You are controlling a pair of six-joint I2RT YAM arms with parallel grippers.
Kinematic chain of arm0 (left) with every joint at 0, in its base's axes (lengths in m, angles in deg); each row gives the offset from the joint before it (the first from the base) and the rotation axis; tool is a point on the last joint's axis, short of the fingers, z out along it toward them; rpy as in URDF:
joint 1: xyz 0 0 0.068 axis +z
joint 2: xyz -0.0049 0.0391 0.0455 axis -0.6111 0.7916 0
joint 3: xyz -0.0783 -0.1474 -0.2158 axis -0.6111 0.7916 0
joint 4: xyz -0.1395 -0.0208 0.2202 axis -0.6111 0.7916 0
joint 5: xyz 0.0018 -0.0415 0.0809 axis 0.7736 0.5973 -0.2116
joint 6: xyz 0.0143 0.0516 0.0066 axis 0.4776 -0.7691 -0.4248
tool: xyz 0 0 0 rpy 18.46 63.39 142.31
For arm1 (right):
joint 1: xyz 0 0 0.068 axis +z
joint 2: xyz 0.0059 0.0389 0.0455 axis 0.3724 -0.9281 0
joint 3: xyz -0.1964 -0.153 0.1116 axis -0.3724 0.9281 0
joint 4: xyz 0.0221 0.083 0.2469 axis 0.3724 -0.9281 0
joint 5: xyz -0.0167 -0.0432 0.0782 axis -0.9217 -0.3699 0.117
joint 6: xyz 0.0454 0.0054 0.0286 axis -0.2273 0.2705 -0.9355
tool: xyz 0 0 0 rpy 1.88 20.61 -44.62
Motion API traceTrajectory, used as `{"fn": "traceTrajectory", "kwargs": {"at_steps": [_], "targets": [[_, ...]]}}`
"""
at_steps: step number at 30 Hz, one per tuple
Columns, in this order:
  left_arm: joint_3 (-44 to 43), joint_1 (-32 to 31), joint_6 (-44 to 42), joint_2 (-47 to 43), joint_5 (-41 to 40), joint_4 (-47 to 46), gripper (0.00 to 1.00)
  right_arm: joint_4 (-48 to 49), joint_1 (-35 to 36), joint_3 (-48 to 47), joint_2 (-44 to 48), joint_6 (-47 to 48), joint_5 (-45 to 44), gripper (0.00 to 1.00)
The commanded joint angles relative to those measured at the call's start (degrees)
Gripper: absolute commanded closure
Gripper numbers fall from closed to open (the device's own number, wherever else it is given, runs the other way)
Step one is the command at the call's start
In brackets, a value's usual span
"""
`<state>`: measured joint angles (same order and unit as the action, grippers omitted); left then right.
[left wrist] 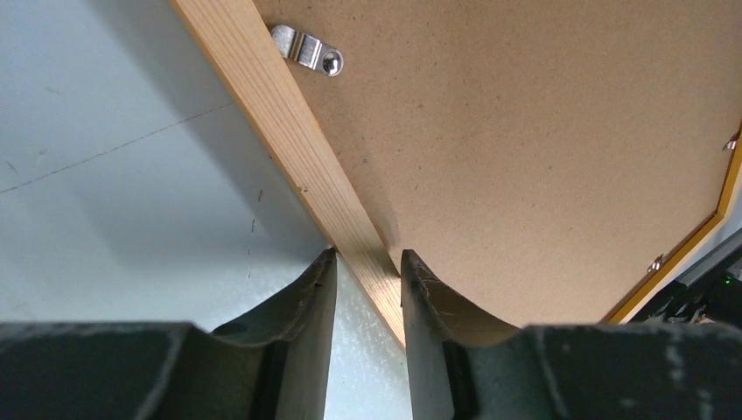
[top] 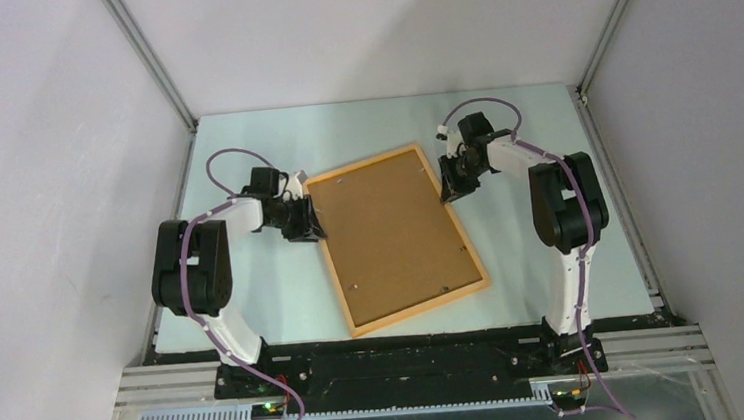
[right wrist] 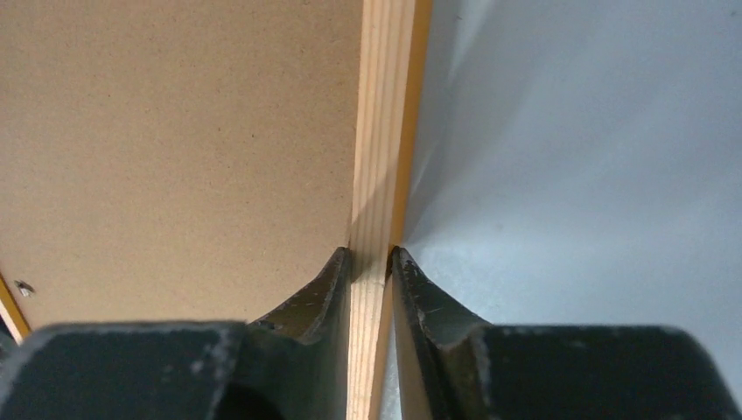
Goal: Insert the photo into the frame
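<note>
Dead centre on the desk (top: 255, 309) lies the frame (top: 420, 308), flat and back-side up. Its long axis runs from roughly 11 o'clock down to 5 o'clock in the overhead view. A brown backing board (top: 390, 234) fills the opening inside the orange-tan wood, and that board is all we see of the inside.

Over at the frame's 9 o'clock side, the left gripper (top: 311, 222) is down on the long rail, close to the far corner. From the left wrist camera its fingers (left wrist: 302, 302) straddle the pale wood, one on the desk side and one over the board. The outer one meets the rail's edge, but a sliver of shadow sits by the inner one. I cannot tell whether those jaws pinch or merely bracket the wood. Just ahead of them, at 11 o'clock in that view, a small metal clip (left wrist: 306, 50) sits on the board, right against the rail.

Across at 2 o'clock from the frame's middle, the right gripper (top: 449, 186) is on the opposite long rail. Its own camera gives a clean look: both fingers (right wrist: 324, 289) press against the wood, one on the board side and one on the desk side, with no gap either way. Those jaws are clamped on the rail.

Both arms reach inward from their bases at 7 and 5 o'clock, with the frame between them.
</note>
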<state>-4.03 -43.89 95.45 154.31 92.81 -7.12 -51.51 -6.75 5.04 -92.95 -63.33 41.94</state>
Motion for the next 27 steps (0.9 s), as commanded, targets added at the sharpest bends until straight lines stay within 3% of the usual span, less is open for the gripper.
{"fn": "traceTrajectory", "kwargs": {"at_steps": [1, 9, 22, 27], "targets": [[-2.5, 0.2, -2.0, 0.9, 1.0, 1.5, 0.64, -0.9, -0.7, 1.1, 1.9, -1.2, -0.1, 0.82], [-4.9, 0.4, -3.3, 1.2, -0.8, 3.8, 0.57, -2.3, -1.2, 8.0, 6.6, -0.9, 2.1, 0.95], [-11.6, 0.3, -4.0, 5.1, -3.7, 7.2, 0.34, 0.4, -1.4, 15.8, 11.3, -4.5, 4.1, 0.98], [-14.7, 0.1, -3.1, 6.0, -4.6, 7.8, 0.32, 0.7, -1.5, 15.8, 11.0, -4.7, 4.4, 0.98]]}}
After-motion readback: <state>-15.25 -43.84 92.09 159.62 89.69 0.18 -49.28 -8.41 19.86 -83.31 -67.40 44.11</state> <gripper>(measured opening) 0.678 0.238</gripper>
